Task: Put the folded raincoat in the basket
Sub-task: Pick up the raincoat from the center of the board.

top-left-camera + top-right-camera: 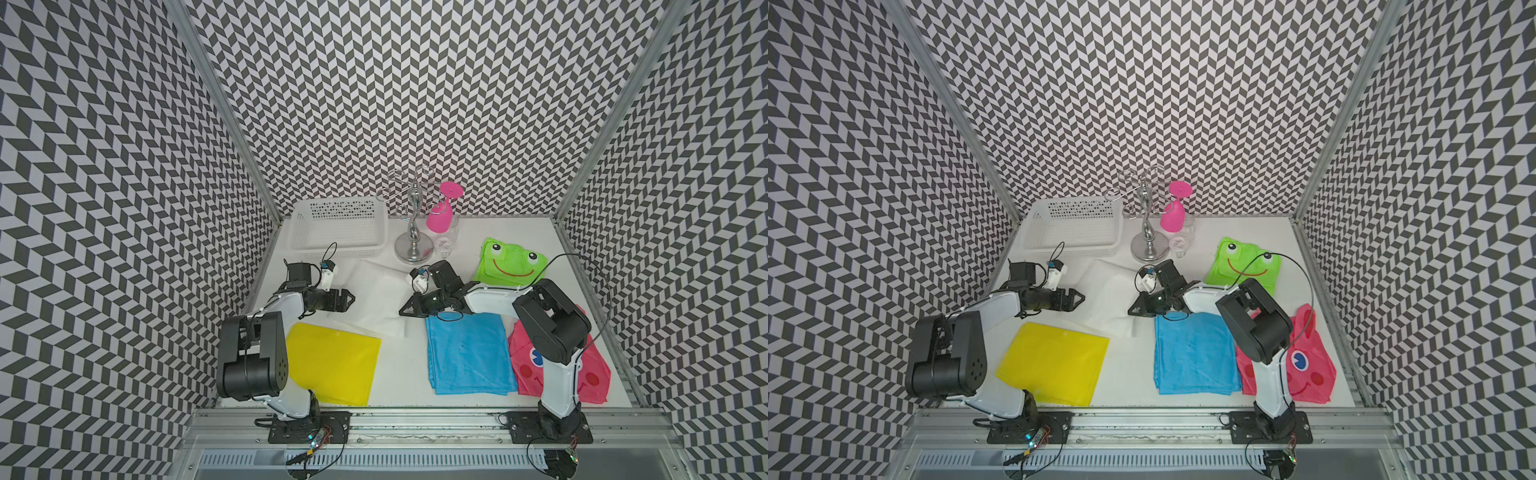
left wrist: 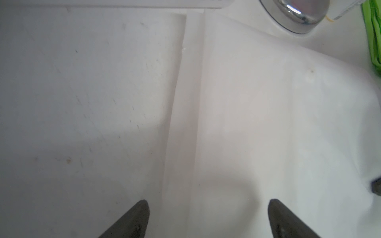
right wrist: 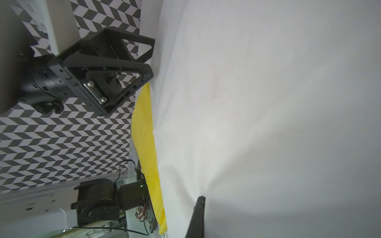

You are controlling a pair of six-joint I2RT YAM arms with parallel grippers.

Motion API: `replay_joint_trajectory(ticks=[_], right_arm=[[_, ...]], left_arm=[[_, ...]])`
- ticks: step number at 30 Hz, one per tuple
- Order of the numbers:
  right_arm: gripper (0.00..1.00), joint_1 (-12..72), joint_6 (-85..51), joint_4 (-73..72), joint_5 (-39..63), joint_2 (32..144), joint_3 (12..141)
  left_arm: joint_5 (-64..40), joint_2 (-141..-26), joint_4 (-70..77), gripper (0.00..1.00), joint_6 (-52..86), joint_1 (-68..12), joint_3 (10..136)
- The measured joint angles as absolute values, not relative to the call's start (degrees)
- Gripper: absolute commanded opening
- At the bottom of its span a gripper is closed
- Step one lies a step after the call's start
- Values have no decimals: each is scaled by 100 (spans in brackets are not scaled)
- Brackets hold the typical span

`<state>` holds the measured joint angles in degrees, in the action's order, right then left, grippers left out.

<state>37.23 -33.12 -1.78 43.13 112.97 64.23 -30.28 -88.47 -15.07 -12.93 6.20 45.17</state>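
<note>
The right arm (image 1: 552, 328) hides much of the pink raincoat (image 1: 600, 374). The white raincoat's (image 1: 374, 291) edges barely show against the counter (image 1: 403, 374). The left wrist view crops the stand base (image 2: 296, 18).

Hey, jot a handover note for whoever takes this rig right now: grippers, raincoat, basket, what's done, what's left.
Left gripper: open, at the white folded raincoat's left edge, holding nothing.
Right gripper: shut on the raincoat's right edge, where the fabric puckers.
Raincoat lies on the table in front of the basket, which is empty.
Done: right-side grasp. Left: close the left gripper, lift, lay the raincoat in the basket.
</note>
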Motion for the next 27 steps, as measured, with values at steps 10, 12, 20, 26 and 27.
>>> replay_joint_trajectory(ticks=[10, 12, 20, 26, 27], right_arm=[[0, 3721, -4718, -668, 4580, 11240, 6357], [0, 3721, -5085, -882, 4593, 11201, 6305], [0, 3695, -6646, -1796, 4611, 11198, 6189], [0, 3684, -7609, -2423, 4615, 11201, 6003], [0, 3684, -7734, -2497, 4615, 11201, 6003]], left_arm=[[-4178, -7588, -2036, 100, -3570, 515, 4727], [-4327, -7579, -2023, 100, -4169, 263, 4744], [-4508, -7301, -1267, 100, -5728, -753, 3695], [-4633, -7150, -663, 100, -6613, -751, 3221], [-4633, -7113, -589, 100, -6689, -751, 3127]])
